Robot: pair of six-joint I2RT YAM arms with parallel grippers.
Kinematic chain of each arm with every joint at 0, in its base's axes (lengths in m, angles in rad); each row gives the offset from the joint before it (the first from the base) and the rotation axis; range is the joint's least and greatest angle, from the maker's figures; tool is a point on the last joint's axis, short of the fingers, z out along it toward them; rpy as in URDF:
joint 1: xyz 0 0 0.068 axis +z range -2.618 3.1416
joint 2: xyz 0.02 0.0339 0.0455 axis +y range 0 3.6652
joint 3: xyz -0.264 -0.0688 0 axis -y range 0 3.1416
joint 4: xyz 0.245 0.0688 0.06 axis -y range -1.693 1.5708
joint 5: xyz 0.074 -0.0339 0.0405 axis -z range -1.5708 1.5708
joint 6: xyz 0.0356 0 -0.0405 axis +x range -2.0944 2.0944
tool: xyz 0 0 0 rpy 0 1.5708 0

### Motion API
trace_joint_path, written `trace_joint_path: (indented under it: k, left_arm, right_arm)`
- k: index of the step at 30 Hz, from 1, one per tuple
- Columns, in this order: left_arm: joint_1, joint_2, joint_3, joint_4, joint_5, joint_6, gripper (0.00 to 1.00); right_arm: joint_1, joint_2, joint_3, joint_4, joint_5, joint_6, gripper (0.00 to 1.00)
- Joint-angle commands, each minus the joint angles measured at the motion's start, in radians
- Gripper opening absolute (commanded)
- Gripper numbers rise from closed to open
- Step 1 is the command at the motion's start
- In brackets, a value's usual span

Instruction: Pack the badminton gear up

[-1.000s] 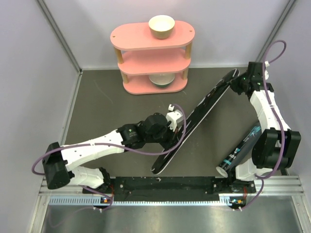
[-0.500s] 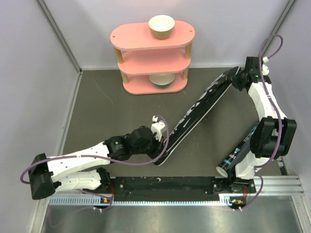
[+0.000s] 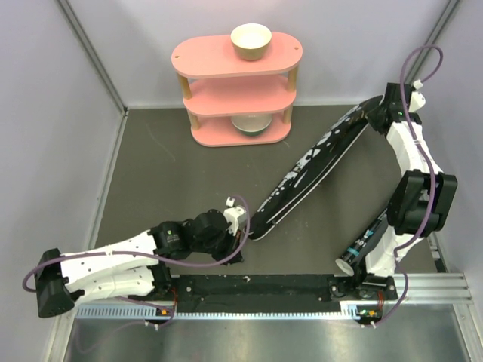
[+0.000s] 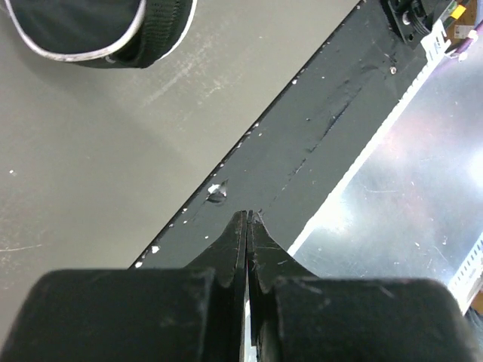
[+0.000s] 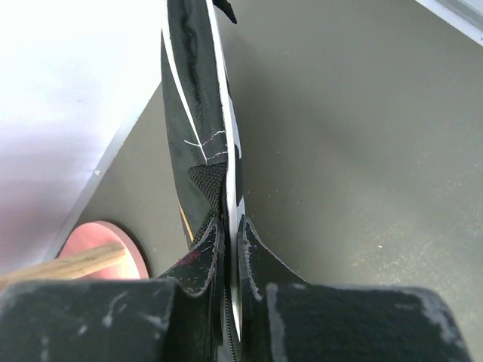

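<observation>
Top external: bag (image 3: 313,167) lies diagonally (far-right end in right hand (image 3: 379,108)).

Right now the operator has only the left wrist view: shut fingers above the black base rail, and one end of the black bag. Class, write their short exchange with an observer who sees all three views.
Operator: Is anything holding the bag's other end?
Observer: Yes. The right gripper is shut on the far end of the bag, near the back right corner of the table.
Operator: My left gripper is shut on nothing. Where is the black tube?
Observer: The black tube lies on the table close beside the base of the right arm, apart from the bag.
</observation>
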Motion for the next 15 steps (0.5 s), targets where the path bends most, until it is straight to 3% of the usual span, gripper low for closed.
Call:
trace_joint_path:
  k: [1,2,4,5,6,9,12,13,15]
  left_arm:
    - [-0.003,0.058,0.075,0.08,0.053,0.007,0.0]
    - [-0.001,0.073,0.086,0.1,0.047,0.01,0.0]
    - [0.0,0.127,0.135,0.12,0.001,0.016,0.18]
    - [0.002,0.147,0.173,0.14,-0.014,0.04,0.28]
    - [0.005,0.171,0.192,0.152,-0.039,0.054,0.46]
    - [0.026,0.279,0.274,0.137,-0.085,0.108,0.56]
    - [0.054,0.348,0.308,0.114,-0.212,0.125,0.58]
    - [0.068,0.353,0.307,0.122,-0.229,0.125,0.63]
    - [0.123,0.344,0.287,0.16,-0.203,0.113,0.83]
  right_arm:
    - [0.029,-0.076,0.027,0.068,0.058,-0.089,0.0]
    - [0.038,-0.09,0.017,0.068,0.066,-0.108,0.0]
    - [0.044,-0.115,0.018,0.051,0.084,-0.131,0.0]
    - [0.044,-0.119,0.023,0.044,0.08,-0.135,0.0]
    - [0.044,-0.124,0.024,0.036,0.083,-0.142,0.0]
    - [0.046,-0.122,0.047,-0.006,0.064,-0.16,0.0]
    - [0.046,-0.127,0.052,-0.021,0.041,-0.18,0.0]
    - [0.044,-0.125,0.058,-0.026,0.037,-0.198,0.0]
    - [0.046,-0.119,0.072,-0.044,0.025,-0.22,0.0]
